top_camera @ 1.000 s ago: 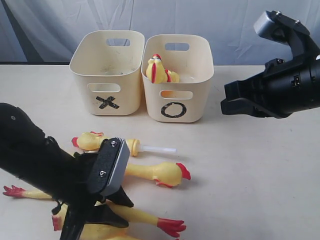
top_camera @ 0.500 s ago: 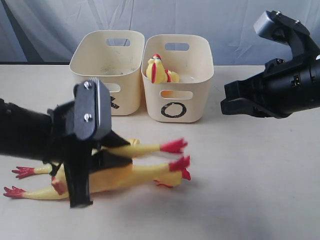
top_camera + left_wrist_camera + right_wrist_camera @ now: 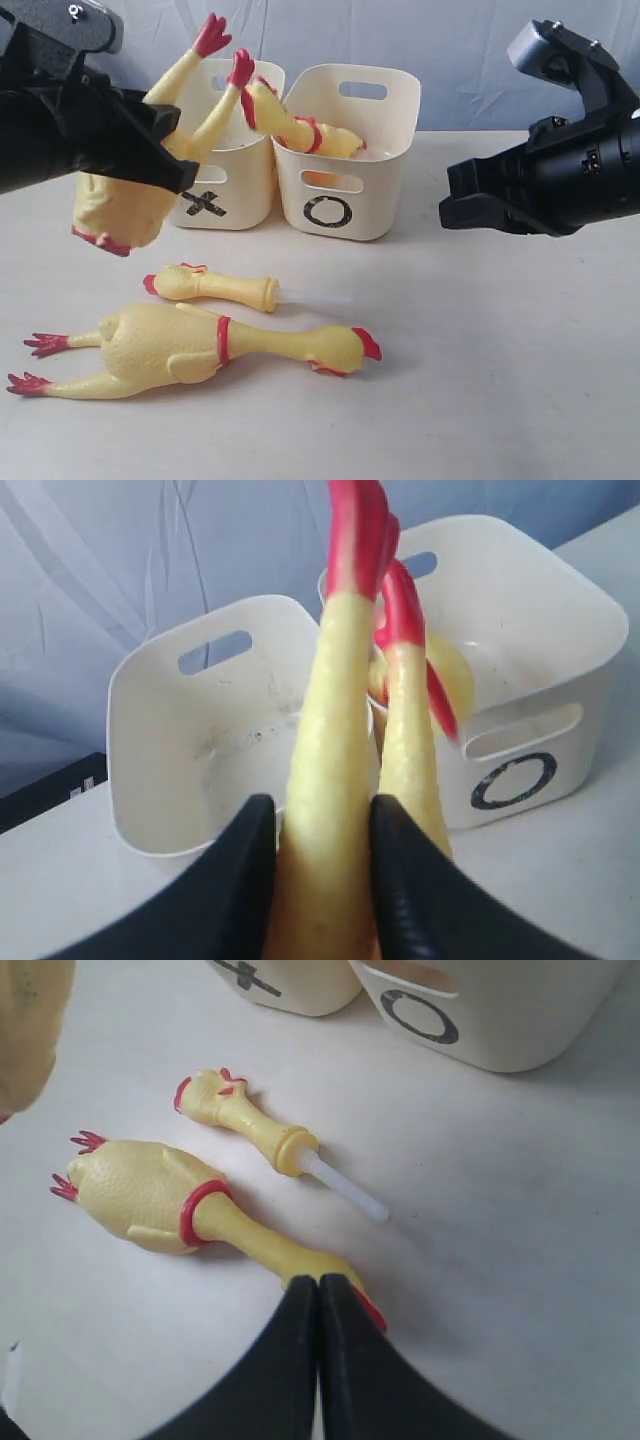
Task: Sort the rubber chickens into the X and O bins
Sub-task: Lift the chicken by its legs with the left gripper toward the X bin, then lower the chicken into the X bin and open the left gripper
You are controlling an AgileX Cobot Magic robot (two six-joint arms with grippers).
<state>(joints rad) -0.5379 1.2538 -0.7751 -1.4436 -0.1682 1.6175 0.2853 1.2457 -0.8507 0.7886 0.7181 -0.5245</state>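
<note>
My left gripper (image 3: 172,150) (image 3: 322,830) is shut on the legs of a large rubber chicken (image 3: 115,210) (image 3: 335,730), held in the air. Its red feet point up in front of the X bin (image 3: 240,190) (image 3: 190,770), and its body hangs below the arm. Beside it stands the O bin (image 3: 380,190) (image 3: 560,670) with another chicken (image 3: 300,128) (image 3: 450,675) inside. On the table lie a large chicken (image 3: 190,345) (image 3: 140,1195) and a small chicken (image 3: 205,285) (image 3: 235,1110) with a white tube (image 3: 345,1185). My right gripper (image 3: 470,205) (image 3: 320,1285) hovers shut and empty at the right.
A grey cloth backdrop hangs behind the bins. The pale table (image 3: 500,380) runs bare to the right and front of the lying chickens. The left arm covers part of the X bin's left side.
My left gripper rose from the table with a large chicken, swinging it up to the X bin. The O bin shifted slightly and its chicken changed pose. The right arm stayed still.
</note>
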